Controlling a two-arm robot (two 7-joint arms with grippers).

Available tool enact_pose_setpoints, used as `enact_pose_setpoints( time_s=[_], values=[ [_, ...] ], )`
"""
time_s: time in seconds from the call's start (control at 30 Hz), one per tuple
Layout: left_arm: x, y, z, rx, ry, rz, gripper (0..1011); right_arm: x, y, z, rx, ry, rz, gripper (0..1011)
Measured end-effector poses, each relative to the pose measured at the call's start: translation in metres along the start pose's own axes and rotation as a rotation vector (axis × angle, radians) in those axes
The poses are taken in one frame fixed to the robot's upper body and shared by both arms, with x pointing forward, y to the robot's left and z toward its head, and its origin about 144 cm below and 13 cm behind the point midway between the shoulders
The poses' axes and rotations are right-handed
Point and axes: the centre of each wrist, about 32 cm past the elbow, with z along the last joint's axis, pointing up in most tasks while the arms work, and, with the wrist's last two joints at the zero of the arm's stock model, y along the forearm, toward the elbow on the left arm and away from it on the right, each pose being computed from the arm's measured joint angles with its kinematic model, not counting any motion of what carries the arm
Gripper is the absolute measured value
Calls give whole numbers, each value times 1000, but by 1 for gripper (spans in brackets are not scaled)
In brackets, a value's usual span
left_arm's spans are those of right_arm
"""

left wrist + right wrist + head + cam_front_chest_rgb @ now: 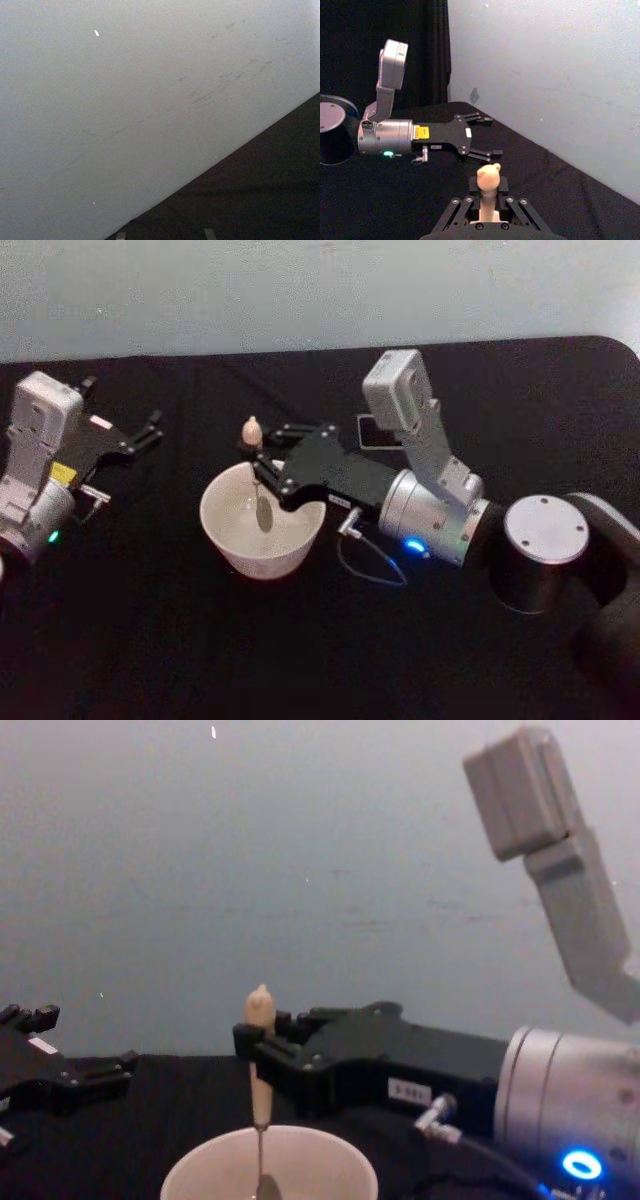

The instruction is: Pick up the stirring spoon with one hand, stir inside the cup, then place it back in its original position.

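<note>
The cream-white cup (262, 540) stands on the black table, left of centre. The stirring spoon (253, 430) stands upright in it, beige handle tip up, thin shaft and bowl (262, 1182) down inside the cup. My right gripper (262, 468) reaches in from the right over the cup's far rim and is shut on the spoon's handle (489, 176), below the rounded tip (260, 1008). A small square box (372, 432), the spoon's holder, shows partly behind the right wrist camera mount. My left gripper (150, 432) rests open at the far left with nothing in it.
The pale wall (320, 290) runs close behind the table's far edge. The right arm's silver wrist and a loose cable (372, 565) lie just right of the cup. Bare black cloth (200, 660) spreads in front of the cup.
</note>
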Motion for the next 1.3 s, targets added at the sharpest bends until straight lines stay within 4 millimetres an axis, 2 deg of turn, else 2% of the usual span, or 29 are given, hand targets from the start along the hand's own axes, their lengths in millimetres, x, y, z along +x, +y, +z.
enact_pose_setpoints(
  time_s=[0.33, 0.7, 1.3],
  values=[
    [0, 0, 0, 0, 0, 0, 1001, -3, 10, -11, -19, -2, -2, 201],
    [0, 0, 0, 0, 0, 0, 1001, -1, 13, -11, -15, 2, -18, 201],
    [0, 0, 0, 0, 0, 0, 1001, 8, -8, -8, -18, 2, -51, 201]
  ],
)
